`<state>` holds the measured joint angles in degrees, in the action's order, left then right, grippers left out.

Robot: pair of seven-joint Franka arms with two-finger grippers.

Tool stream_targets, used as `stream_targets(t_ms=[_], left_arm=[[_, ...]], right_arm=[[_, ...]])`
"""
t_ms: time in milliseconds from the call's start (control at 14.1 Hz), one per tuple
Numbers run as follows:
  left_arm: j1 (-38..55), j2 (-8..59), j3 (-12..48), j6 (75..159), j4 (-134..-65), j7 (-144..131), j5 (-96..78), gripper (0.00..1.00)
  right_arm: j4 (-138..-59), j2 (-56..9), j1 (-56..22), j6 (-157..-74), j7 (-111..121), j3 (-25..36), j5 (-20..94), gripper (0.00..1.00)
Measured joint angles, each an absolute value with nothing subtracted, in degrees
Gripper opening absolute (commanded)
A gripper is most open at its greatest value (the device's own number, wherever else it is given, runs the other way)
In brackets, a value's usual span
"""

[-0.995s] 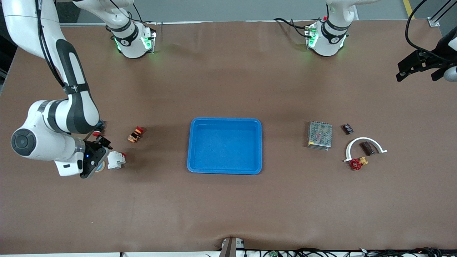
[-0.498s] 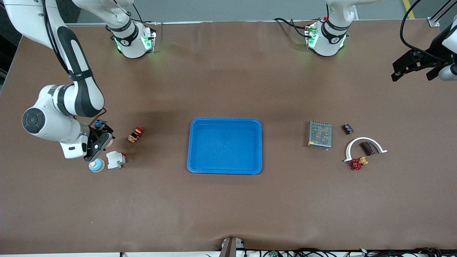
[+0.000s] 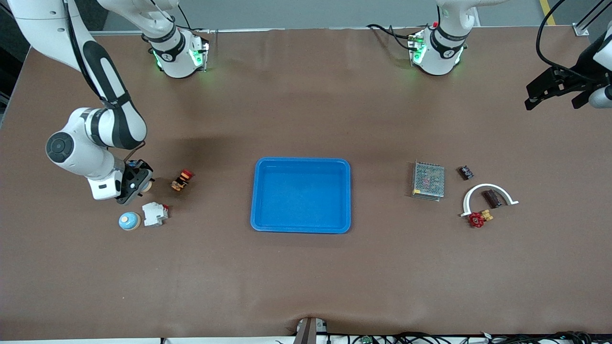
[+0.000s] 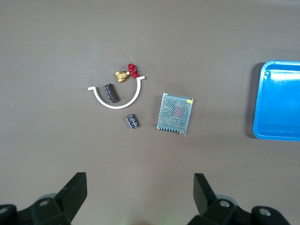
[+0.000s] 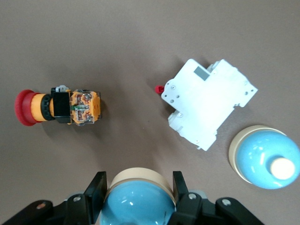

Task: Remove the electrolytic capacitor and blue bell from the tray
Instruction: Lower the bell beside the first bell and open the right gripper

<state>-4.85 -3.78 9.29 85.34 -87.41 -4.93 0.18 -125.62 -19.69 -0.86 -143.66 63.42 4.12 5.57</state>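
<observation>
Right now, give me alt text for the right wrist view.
The right claw grips a blue bell above the brown table. Below lie a red-capped orange button switch, a white breaker and, beside the breaker, a second blue bell.

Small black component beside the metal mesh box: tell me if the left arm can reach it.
Probably yes: the open left gripper hangs over that table end; the black component lies uncovered, touching nothing.
</observation>
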Motion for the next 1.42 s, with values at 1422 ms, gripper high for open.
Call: stream_targets(t_ms=[1422], left_arm=[[-4.73, -3.47, 10.27, 86.13, -87.55, -7.73, 0.18, 1.00]], right_arm=[[-131.44, -20.29, -1.92, -153.71, 63.42, 3.05, 5.57, 0.43]])
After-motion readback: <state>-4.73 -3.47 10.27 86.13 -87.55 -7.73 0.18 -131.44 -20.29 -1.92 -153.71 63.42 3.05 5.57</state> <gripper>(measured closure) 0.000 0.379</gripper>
